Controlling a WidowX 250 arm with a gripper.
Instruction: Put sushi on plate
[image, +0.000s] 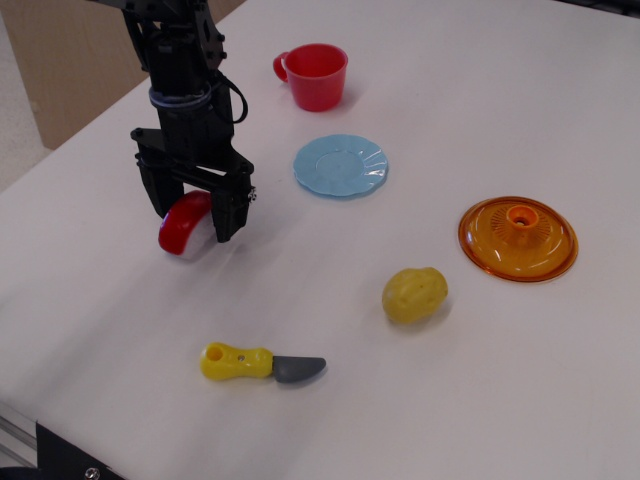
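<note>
Jaws spread, 1 black finger on each side of the small toy sushi (184, 222), a glossy red rounded top over a white base, most of that base hidden behind the near finger. Whether the fingers touch the sushi or only flank it, impossible to tell. Black gripper (191, 207) pointed straight down at the white table (420, 400), low over it, with a cable looped around the wrist above.

Taking the sushi as the landmark: right of it and a little further back, well apart, the small flat light blue plate with a scalloped rim (341, 165), bare. Further back still, beyond the plate, a red plastic cup with a handle (314, 75), upright. Far right of the sushi, a transparent orange disc with a centre knob (518, 238), lying flat. Right of the sushi and nearer the camera, a yellow lemon-like toy (414, 294). Nearest the camera, in front of the sushi, a toy knife with a yellow handle and grey blade (260, 364), lying flat, blade pointing right.
</note>
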